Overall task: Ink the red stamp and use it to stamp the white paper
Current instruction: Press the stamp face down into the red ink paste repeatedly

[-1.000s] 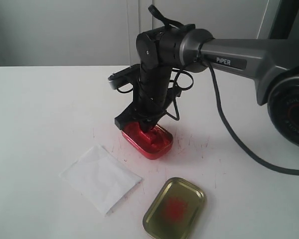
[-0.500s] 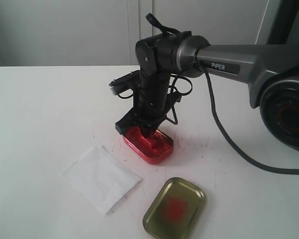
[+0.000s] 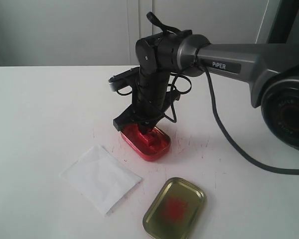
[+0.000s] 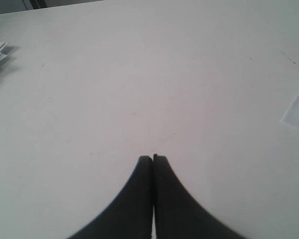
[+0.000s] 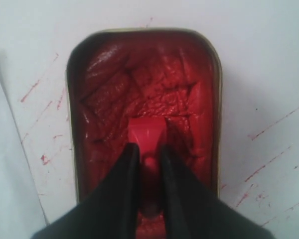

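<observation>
Nearest the camera, in front of the tin (image 3: 145, 142) and a little to its right, lies the lid (image 3: 174, 208), open side up with a red smear inside. The paper (image 3: 100, 178) lies flat in front of the tin on its left, apart from it, and I can make out no print on it. In the tin itself, the right gripper (image 5: 148, 149) has its fingers clamped on the narrow handle of the stamp (image 5: 145, 130), whose face is pressed down into the creased paste (image 5: 109, 84). The likeliest trouble starts here. The paste looks thick and tacky and nothing pins the tin, so a straight pull up could drag the tin along or skid it across the table (image 3: 40, 109), which already shows red flecks around the tin. A tilted pull could twist the small handle in the grip, and the face would then meet the sheet crooked. A deep press may also load too much paste, leaving a blot or a drip on the way over. The sheet is thin, creased and unheld, so it may shift under the stamp or lift with it. The left gripper (image 4: 152, 159) is closed on nothing over bare table; how far it sits from the tin I cannot tell.
</observation>
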`<state>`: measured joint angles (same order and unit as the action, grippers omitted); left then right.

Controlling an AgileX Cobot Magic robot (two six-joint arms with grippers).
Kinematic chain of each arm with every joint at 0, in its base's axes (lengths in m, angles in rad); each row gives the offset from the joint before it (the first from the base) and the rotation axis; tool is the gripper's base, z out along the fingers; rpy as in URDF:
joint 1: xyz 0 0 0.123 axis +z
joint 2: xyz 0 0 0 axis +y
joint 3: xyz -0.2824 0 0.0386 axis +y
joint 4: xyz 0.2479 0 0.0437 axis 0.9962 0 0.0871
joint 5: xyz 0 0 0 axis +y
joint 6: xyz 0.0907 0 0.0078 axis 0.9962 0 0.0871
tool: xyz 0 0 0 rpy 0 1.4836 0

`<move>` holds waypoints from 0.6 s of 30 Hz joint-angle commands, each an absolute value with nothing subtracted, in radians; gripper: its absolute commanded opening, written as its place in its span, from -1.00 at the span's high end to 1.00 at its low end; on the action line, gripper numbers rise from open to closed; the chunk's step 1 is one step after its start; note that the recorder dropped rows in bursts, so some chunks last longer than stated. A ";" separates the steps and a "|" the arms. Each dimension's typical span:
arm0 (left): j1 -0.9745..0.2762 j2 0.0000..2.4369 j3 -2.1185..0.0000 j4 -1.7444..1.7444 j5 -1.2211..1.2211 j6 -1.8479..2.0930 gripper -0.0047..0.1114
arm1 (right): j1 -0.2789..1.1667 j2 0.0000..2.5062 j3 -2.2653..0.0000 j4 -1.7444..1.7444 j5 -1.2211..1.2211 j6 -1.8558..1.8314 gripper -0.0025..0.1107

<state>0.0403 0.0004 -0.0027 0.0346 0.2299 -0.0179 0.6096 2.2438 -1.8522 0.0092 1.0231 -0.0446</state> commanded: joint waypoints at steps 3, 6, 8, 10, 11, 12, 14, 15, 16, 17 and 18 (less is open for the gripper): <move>0.037 0.000 0.000 0.031 0.232 -0.022 0.92 | 0.607 2.207 -1.862 0.009 1.013 -0.039 0.96; 0.037 0.000 0.000 0.031 0.232 -0.022 0.92 | 0.607 2.213 -1.862 0.007 1.022 -0.039 0.96; 0.037 0.000 0.000 0.031 0.232 -0.022 0.92 | 0.607 2.211 -1.862 0.007 1.031 -0.039 0.96; 0.037 0.000 0.000 0.031 0.232 -0.022 0.92 | 0.607 2.209 -1.862 0.007 1.037 -0.039 0.96; 0.037 0.000 0.000 0.031 0.232 -0.022 0.92 | 0.607 2.211 -1.861 0.007 1.031 -0.039 0.96; 0.037 0.000 0.000 0.031 0.232 -0.022 0.92 | 0.607 2.219 -1.859 0.007 1.027 -0.039 0.96; 0.037 0.000 0.000 0.031 0.232 -0.022 0.92 | 0.607 2.242 -1.859 0.000 1.034 -0.049 0.96; 0.037 0.000 0.000 0.031 0.232 -0.022 0.92 | 0.607 2.247 -1.861 0.000 1.047 -0.049 0.96; 0.037 0.000 0.000 0.031 0.232 -0.022 0.92 | 0.607 2.250 -1.864 0.000 1.060 -0.049 0.96; 0.037 0.000 0.000 0.031 0.232 -0.022 0.92 | 0.607 2.250 -1.864 0.000 1.063 -0.049 0.96; 0.037 0.000 0.000 0.031 0.232 -0.022 0.92 | 0.607 2.244 -1.864 0.000 1.063 -0.049 0.96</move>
<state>0.0403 0.0004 -0.0027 0.0346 0.2299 -0.0179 0.6096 2.2548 -1.8539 0.0000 1.0472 -0.0446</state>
